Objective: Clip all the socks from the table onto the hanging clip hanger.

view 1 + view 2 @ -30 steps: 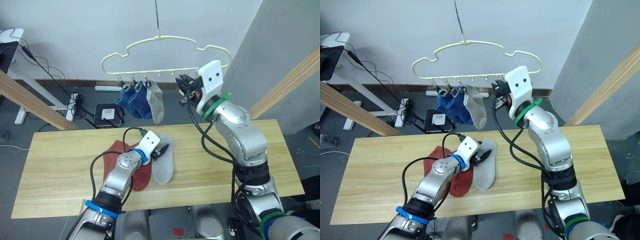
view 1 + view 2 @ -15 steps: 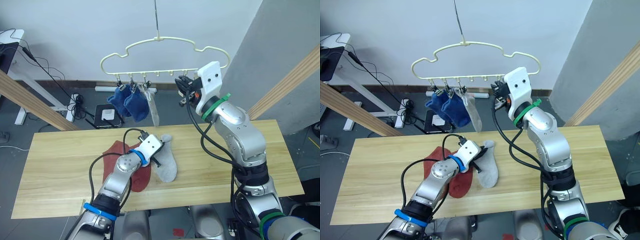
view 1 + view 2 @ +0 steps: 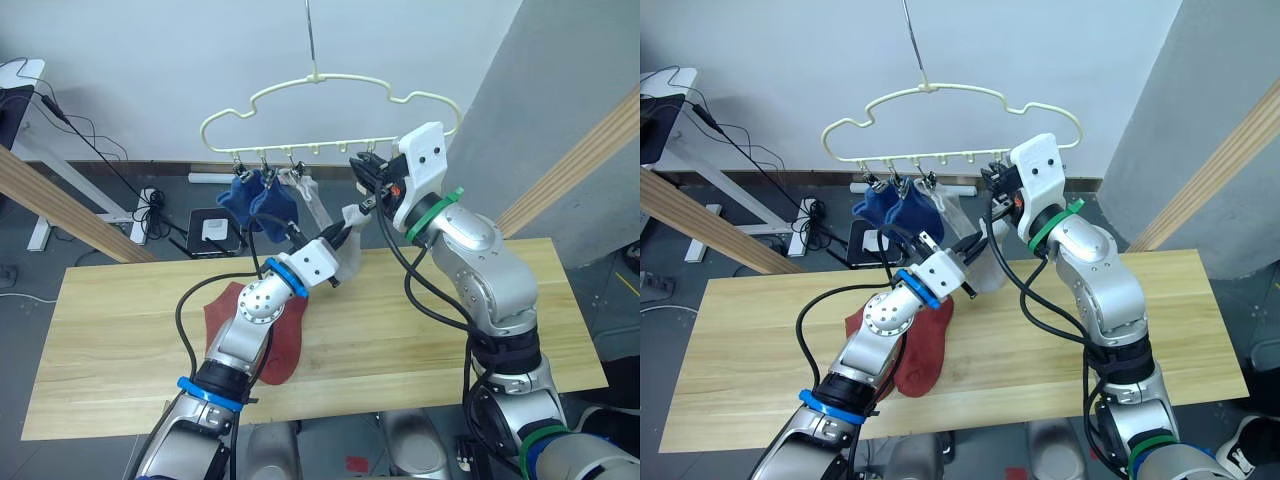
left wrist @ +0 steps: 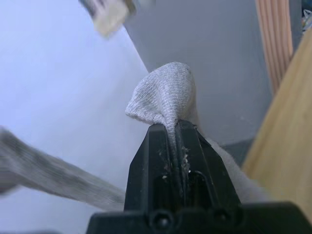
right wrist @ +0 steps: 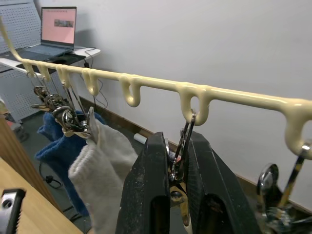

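Two end effectors work: our left (image 3: 347,231) pinches a grey sock (image 3: 350,255) above the bench (image 3: 120,330); our right (image 5: 176,168) clamps a hanger (image 3: 330,82) clip (image 5: 184,141).

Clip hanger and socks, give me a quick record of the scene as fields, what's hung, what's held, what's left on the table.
hung on clip hanger: two blue socks, one grey sock
left gripper: shut on second grey sock, lifted off the table toward the hanger
right gripper: closed around a metal clip on the hanger
table: red socks lying flat
progress: three clipped, one in hand
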Available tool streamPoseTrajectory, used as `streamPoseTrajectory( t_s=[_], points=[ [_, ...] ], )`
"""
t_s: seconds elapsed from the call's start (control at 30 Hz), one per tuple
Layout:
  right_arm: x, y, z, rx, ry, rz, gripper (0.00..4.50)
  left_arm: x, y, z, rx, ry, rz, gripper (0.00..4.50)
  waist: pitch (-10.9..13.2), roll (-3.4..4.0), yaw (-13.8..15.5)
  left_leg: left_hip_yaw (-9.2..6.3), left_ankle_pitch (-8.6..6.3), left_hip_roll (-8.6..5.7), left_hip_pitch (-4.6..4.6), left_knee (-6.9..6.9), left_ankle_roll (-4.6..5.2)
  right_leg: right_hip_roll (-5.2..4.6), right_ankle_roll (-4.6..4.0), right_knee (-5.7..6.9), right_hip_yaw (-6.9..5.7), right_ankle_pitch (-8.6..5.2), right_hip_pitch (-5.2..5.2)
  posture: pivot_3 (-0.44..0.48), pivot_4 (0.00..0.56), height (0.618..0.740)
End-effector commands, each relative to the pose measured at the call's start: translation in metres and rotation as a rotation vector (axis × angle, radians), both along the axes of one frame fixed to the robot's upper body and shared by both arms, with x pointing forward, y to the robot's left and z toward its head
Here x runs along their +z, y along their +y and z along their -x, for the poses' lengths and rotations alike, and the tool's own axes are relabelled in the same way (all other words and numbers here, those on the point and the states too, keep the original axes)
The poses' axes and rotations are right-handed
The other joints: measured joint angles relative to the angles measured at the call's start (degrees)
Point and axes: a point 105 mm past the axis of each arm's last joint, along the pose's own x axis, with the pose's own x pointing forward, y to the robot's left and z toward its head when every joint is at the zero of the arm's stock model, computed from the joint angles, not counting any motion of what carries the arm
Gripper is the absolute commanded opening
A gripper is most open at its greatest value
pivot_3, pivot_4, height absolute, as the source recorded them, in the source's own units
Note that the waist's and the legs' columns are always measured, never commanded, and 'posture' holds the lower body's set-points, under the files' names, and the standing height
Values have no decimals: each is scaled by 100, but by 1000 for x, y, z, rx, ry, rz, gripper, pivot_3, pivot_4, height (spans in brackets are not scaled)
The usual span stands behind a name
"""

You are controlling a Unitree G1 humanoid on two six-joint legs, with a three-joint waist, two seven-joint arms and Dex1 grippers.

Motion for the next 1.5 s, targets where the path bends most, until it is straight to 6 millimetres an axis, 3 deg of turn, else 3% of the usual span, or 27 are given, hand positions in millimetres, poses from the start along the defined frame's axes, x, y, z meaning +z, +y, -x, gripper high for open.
streamPoseTrajectory(
  t_s=[0.03,0.67,1.5],
  points=[
    [12,3,11,35,-48,-23,108,6,-7,4,-28,-51,-10,0,0,0,-18,0,0,-1,0,0,0,0,0,0,1,0,0,-261,321,733],
    [8,5,13,54,-28,-13,108,24,-26,4,-130,-84,-105,0,0,0,-46,-1,1,0,0,-2,2,1,0,0,-1,0,0,-256,322,733],
    [2,4,13,33,-87,59,108,41,-18,6,-92,-139,-85,0,0,0,-41,-2,1,0,0,-2,2,1,0,-1,-1,0,0,-242,324,733]
  ],
)
